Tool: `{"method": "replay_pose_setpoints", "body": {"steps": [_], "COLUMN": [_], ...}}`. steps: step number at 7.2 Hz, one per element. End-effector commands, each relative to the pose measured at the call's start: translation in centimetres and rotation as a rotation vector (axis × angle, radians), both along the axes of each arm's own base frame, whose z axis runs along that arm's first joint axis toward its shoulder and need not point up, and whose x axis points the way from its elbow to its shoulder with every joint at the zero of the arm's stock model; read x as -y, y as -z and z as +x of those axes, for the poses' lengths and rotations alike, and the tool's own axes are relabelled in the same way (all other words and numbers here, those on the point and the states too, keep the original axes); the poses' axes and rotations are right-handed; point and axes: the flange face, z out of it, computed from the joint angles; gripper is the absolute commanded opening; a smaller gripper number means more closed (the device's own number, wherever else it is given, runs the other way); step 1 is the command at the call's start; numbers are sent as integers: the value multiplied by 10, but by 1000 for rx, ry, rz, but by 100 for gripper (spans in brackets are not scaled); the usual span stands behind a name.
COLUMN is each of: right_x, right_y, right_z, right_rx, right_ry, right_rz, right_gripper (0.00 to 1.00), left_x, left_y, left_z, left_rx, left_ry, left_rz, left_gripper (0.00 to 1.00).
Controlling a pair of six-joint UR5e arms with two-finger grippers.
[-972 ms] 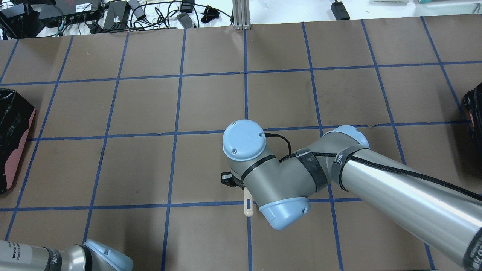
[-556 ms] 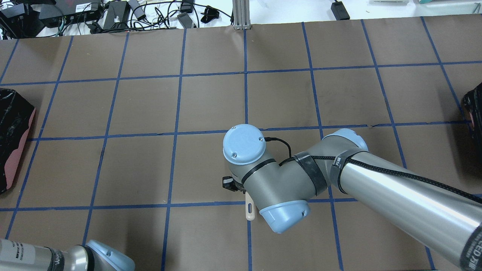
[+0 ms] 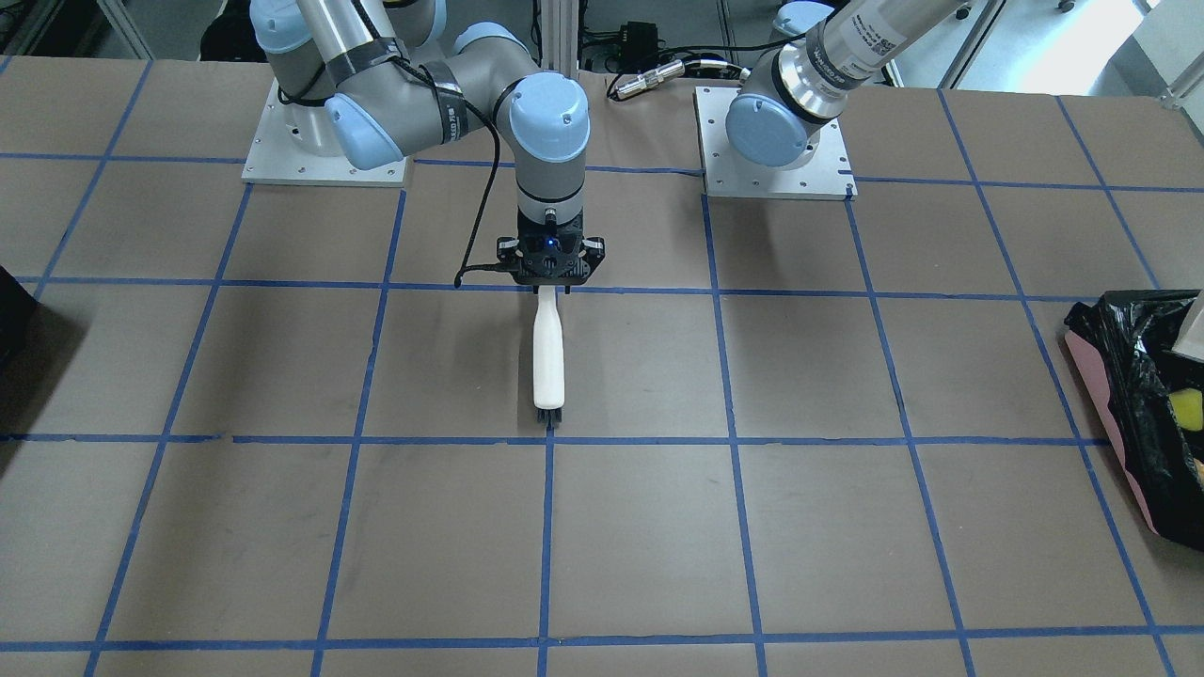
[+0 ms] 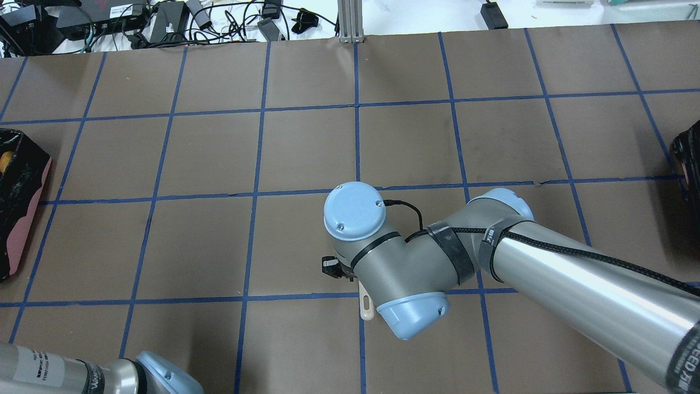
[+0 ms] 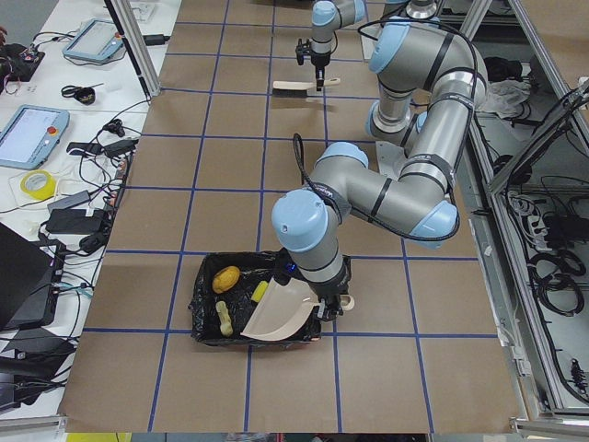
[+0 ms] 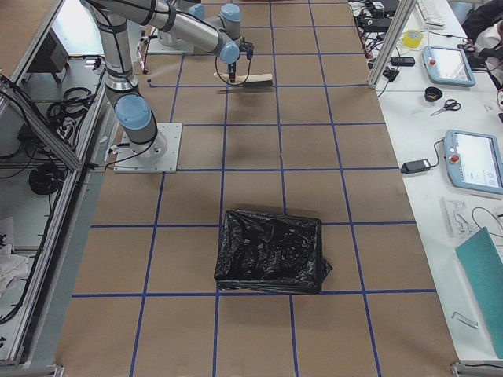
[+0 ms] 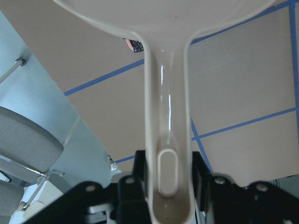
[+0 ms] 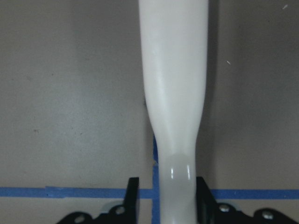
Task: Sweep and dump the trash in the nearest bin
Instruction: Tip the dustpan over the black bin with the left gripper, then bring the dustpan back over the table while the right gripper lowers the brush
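Note:
The bin (image 5: 207, 322), pinkish with a glossy black bag, stands at the table's left end; it also shows in the front view (image 3: 1129, 395) and the overhead view (image 4: 19, 180). Inside lie the bread roll (image 5: 225, 278), the yellow wedge (image 5: 260, 292) and the croissant (image 5: 224, 316). My left gripper (image 7: 169, 184) is shut on the handle of the white dustpan (image 5: 281, 311), which tilts into the bin. My right gripper (image 3: 550, 273) is opening around the handle of a white brush (image 3: 548, 362) lying mid-table, bristles away from me.
A second bin with a black bag (image 6: 271, 251) stands at the table's right end, also at the overhead view's right edge (image 4: 690, 158). The brown table (image 3: 752, 527) carries a blue tape grid. Cables and devices (image 4: 164, 19) lie beyond the far edge.
The right arm has stayed nearly in place with the brush. The left arm's elbow has moved right. A golden piece now shows in the left bin.

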Motion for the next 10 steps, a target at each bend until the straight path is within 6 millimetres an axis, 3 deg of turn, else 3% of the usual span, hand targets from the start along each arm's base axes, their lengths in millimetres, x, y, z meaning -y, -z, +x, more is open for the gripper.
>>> {"method": "replay_pose_setpoints", "body": {"steps": [1,2,4,6,8,10], "right_x": [4,5,12,18,27,50], "right_y": [-4,-7,-16,-25,-41,-85], "right_z": [2,3,7,10,13,24], "right_rx": [7,9,23,28,24,-5], "right_ry": [-3,-3,0,0,1,3], "right_rz": [-14,-21,-38,-55,-63,-34], "right_gripper": [91,94,98,100,100,100], "left_x": [36,58,106,158,184,212], "left_y": [-29,-49,-57,-46,-39,-30], "left_z": [-40,-75,-139,-217,-285,-359], "left_rx": [47,63,9,-25,-91,-105], "left_ry": [112,171,255,250,140,43], "left_rz": [-28,-60,-177,-236,-320,-349], "left_gripper": [0,0,0,0,0,0]}}
